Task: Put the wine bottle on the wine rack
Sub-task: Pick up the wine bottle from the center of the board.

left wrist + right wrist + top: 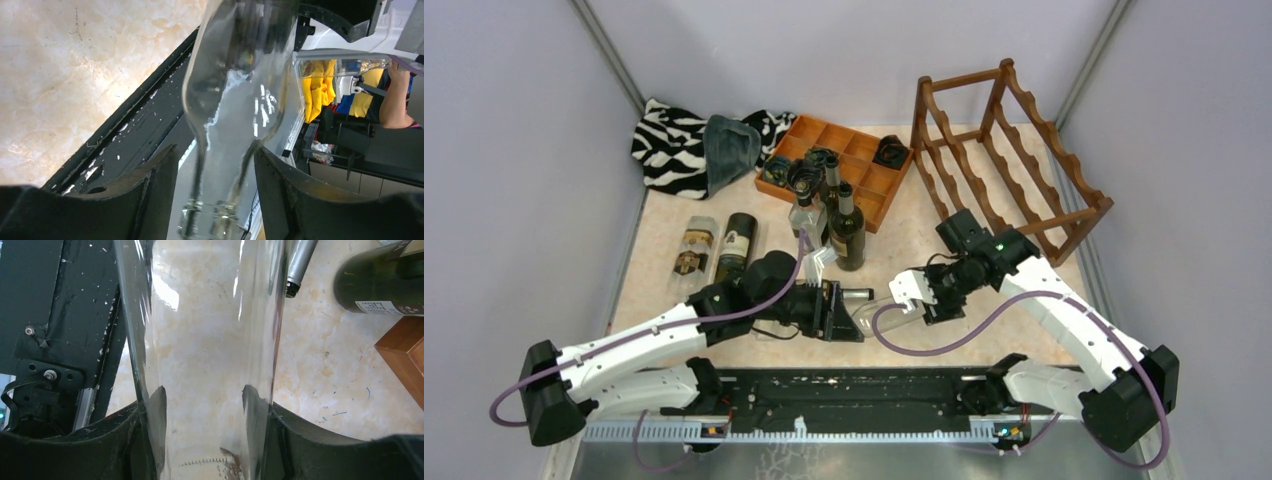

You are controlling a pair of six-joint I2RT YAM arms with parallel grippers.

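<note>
So, wine bottle (200,330): clear glass, it is lying sideways between the two claws above the near middle of the surface (904,250), neck pointing left and body pointing right, well apart from the rack.
Right claw (204,390): it is gripping the bottle's wide body, both dark fingers pressing flat against the glass, jaws standing about half spread.
Left claw (215,150): it is sitting around the slim neck with its jaws partly apart; a gap is showing between the glass and one of its fingers (155,190), so it is not clamping anything.
Wine rack (1014,155): reddish-brown wood with wavy rails, it is standing at the far right of the surface, with no bottle resting in any tier.
Tray (864,180): flat and orange-brown, it is sitting at the far middle, just left of the rack, with small black items lying in some compartments.
Standing bottles: two dark bottles (848,228) and a clear one (806,215) are standing upright just near of the tray.
Lying bottles: two more (714,250) are lying side by side at the left.
Cloths: a zebra-striped cloth (664,150) and a grey one (729,145) are bunching together in the far left corner.
</note>
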